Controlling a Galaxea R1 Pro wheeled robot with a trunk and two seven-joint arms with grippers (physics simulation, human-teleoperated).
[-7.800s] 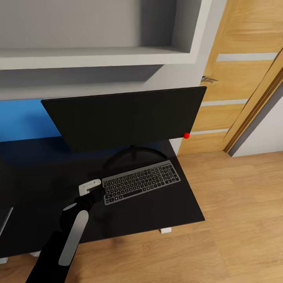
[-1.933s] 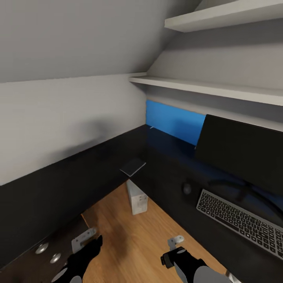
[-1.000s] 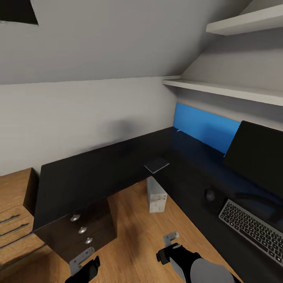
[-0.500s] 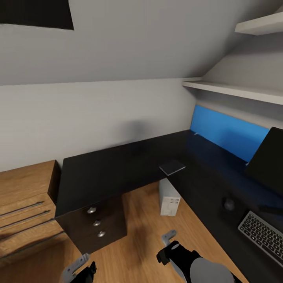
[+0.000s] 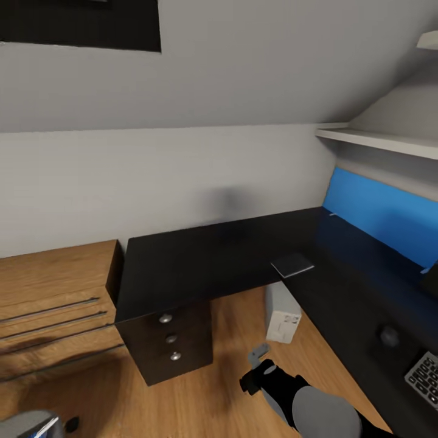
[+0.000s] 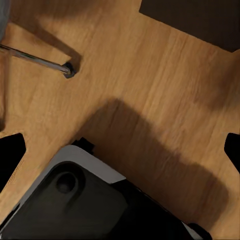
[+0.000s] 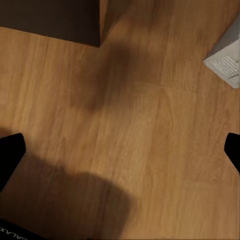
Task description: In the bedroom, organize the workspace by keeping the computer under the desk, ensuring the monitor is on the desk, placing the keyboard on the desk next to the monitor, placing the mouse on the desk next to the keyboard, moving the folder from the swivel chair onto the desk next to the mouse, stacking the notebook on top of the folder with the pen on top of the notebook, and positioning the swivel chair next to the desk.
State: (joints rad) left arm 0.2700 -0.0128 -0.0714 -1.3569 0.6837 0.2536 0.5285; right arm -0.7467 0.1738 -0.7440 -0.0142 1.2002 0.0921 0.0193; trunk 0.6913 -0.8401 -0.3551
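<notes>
Under the black counter (image 5: 207, 261), near its inner corner, the computer (image 5: 282, 314) is standing upright on the wood floor (image 5: 182, 395). You are looking at it from the head view, and your right jaws (image 5: 255, 358) are hanging over the floor just in front of it, not touching it. From the right wrist view, the computer (image 7: 226, 59) is peeking in at one corner, well away from the space between the two dark fingertips (image 7: 10, 155). Those fingertips are sitting wide apart with only floor between them, so the right jaws are standing open and holding nothing.

On the counter, a flat dark notebook (image 5: 292, 265) is lying at the corner, right above the computer. Farther along, the mouse (image 5: 389, 335) is resting near the keyboard (image 5: 426, 377), which is poking in at the edge. The blue back panel (image 5: 383, 213) is standing behind them.

From the left wrist view, the left jaws (image 6: 120, 150) are also spread wide over bare floor. A chrome leg of the swivel chair (image 6: 37, 61) with its castor is showing near them.
</notes>
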